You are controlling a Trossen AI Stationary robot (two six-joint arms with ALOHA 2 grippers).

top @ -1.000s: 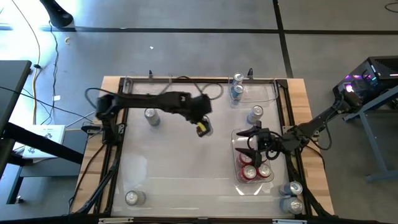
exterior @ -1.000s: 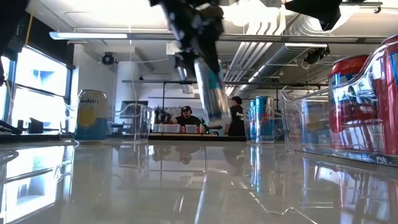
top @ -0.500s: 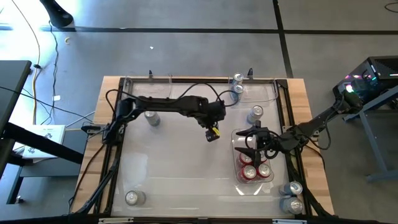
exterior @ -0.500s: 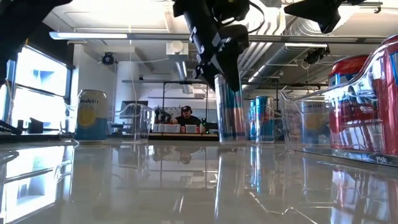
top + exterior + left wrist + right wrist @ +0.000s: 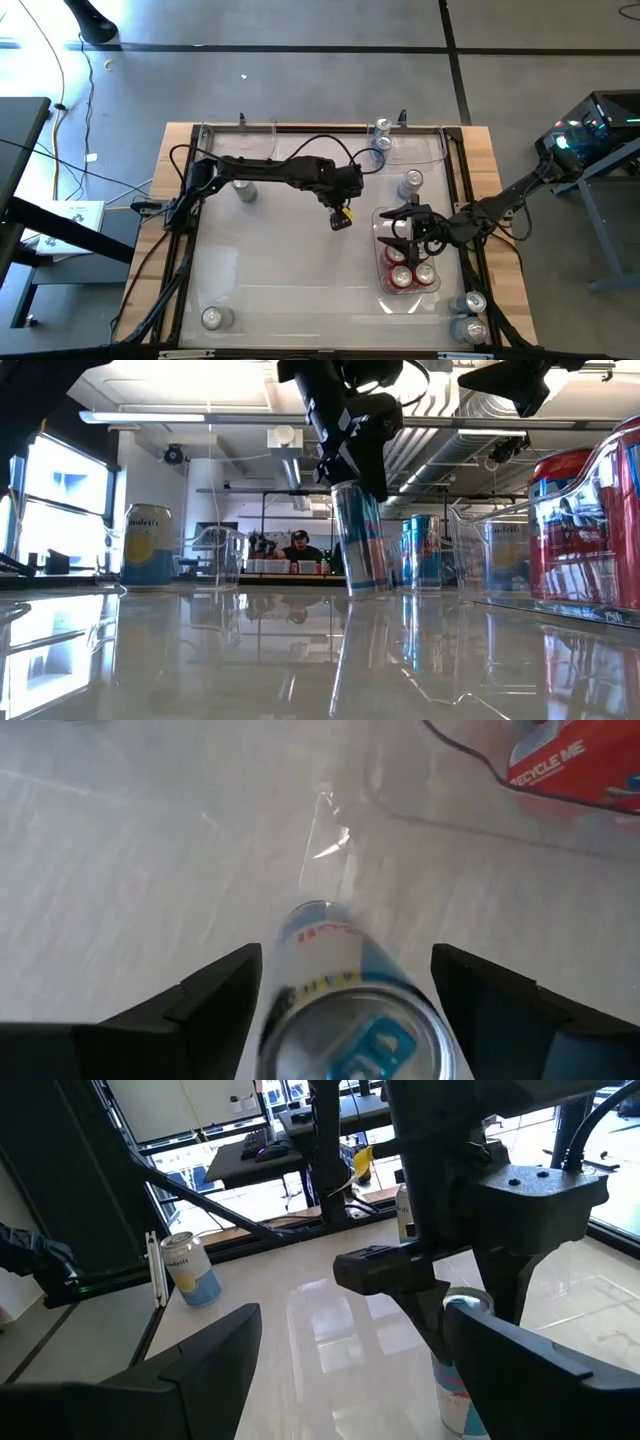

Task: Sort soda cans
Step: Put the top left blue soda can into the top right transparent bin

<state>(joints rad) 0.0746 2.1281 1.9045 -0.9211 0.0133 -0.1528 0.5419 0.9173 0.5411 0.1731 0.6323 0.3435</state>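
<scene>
A blue-and-silver soda can (image 5: 362,540) is at the table's middle, left of the bin of red cans, with its base at the table top. It leans, its top tipped toward the low view's left. My left gripper (image 5: 342,214) points steeply down over it. Its fingers are open on either side of the can's upper part (image 5: 335,960). My right gripper (image 5: 405,235) hovers open over the clear bin (image 5: 383,300) that holds several red cans (image 5: 405,276). My left gripper comes at the can from above with a finger (image 5: 215,1000) on each side of its upper body. A narrow gap shows at both fingertips. I cannot tell whether either finger touches the leaning can farther up.
A far clear bin holds two blue cans (image 5: 379,140). Another can (image 5: 410,182) stands near it. Silver cans stand at the far left (image 5: 243,187) and near left (image 5: 212,317). Two more cans (image 5: 471,315) stand at the near right corner. The table's near middle is bare.
My left gripper has carried the can toward the table's right edge and down, until the can's base came to the table beside the red-can bin. Since then the arm has kept almost still, and the can leans more than half a second ago.
</scene>
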